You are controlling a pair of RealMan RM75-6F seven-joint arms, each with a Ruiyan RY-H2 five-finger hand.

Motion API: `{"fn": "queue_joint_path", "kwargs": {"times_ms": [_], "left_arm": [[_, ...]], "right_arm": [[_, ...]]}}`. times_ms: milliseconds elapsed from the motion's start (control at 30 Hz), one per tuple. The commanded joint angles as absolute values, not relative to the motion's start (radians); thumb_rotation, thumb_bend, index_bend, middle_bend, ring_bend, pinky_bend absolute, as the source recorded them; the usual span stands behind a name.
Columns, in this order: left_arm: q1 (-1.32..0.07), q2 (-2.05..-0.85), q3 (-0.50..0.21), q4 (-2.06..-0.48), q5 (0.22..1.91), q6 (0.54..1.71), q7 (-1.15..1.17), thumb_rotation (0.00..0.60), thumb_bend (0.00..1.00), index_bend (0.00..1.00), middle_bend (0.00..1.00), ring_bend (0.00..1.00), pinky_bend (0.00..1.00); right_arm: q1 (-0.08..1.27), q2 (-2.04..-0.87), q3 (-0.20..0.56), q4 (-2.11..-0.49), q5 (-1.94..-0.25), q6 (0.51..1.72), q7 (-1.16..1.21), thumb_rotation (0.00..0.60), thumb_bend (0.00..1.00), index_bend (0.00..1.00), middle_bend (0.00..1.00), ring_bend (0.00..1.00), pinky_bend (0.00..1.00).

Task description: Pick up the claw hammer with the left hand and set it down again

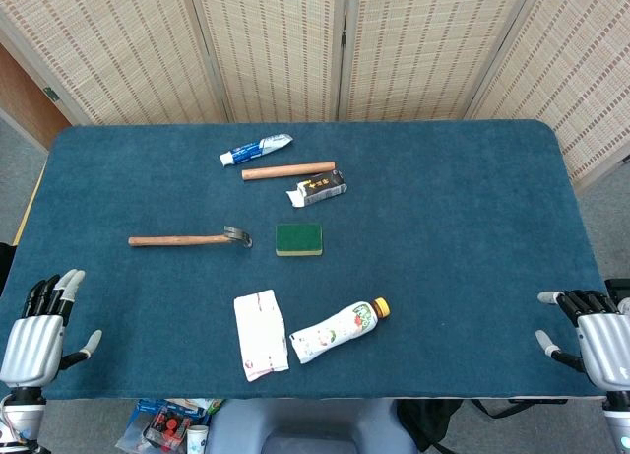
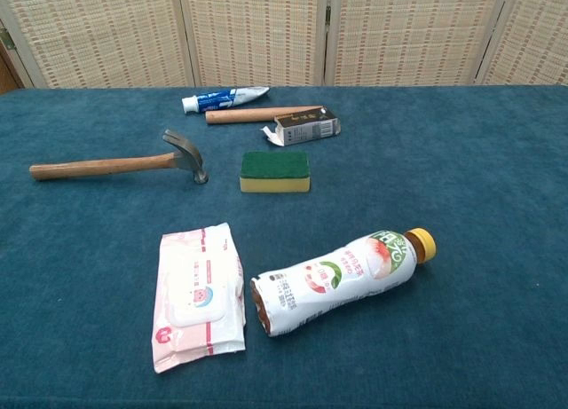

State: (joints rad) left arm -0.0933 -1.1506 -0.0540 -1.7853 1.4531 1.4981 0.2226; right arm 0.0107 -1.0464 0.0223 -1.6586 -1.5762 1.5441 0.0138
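Note:
The claw hammer (image 1: 190,239) lies flat on the blue table, its wooden handle pointing left and its metal head to the right; in the chest view the claw hammer (image 2: 120,163) sits at the left. My left hand (image 1: 41,321) hovers at the table's near left corner, fingers apart, holding nothing, well short of the handle. My right hand (image 1: 591,331) is at the near right corner, fingers spread and empty. Neither hand shows in the chest view.
A green sponge (image 1: 298,239) lies just right of the hammer head. Behind are a toothpaste tube (image 1: 256,151), a wooden rod (image 1: 288,170) and a small dark box (image 1: 321,189). Near the front lie a wipes pack (image 1: 261,334) and a drink bottle (image 1: 338,331).

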Motion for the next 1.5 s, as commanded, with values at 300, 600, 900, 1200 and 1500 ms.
{"fn": "queue_joint_path", "kwargs": {"times_ms": [300,600,900,1200,1500], "left_arm": [[-0.108,-1.158,-0.068,-1.769,1.459,1.492,0.212,0.600,0.27,0.00,0.00,0.02,0.00],[-0.244,-1.186,-0.148,-1.688,1.423,1.340,0.160,0.600,0.27,0.04,0.02,0.01,0.00],[-0.463,-1.249,-0.220,-1.567,1.274,1.027,0.186,0.600,0.27,0.15,0.10,0.01,0.00],[-0.617,-1.352,-0.245,-1.442,1.121,0.864,0.298,0.600,0.27,0.13,0.11,0.00,0.00],[-0.743,-1.424,-0.246,-1.356,0.891,0.762,0.440,0.600,0.32,0.16,0.17,0.01,0.00]], "right_arm": [[0.007,-1.043,0.023,-1.662,-1.587,1.558,0.013,0.600,0.25,0.35,0.38,0.30,0.25],[-0.004,-1.027,0.027,-1.671,-1.610,1.598,0.011,0.600,0.25,0.35,0.38,0.30,0.25],[-0.012,-1.014,0.024,-1.685,-1.617,1.609,0.009,0.600,0.25,0.35,0.38,0.30,0.25],[-0.019,-1.008,0.023,-1.689,-1.608,1.609,0.010,0.600,0.25,0.35,0.38,0.30,0.25],[-0.023,-1.008,0.023,-1.682,-1.598,1.608,0.018,0.600,0.25,0.35,0.38,0.30,0.25]]}}
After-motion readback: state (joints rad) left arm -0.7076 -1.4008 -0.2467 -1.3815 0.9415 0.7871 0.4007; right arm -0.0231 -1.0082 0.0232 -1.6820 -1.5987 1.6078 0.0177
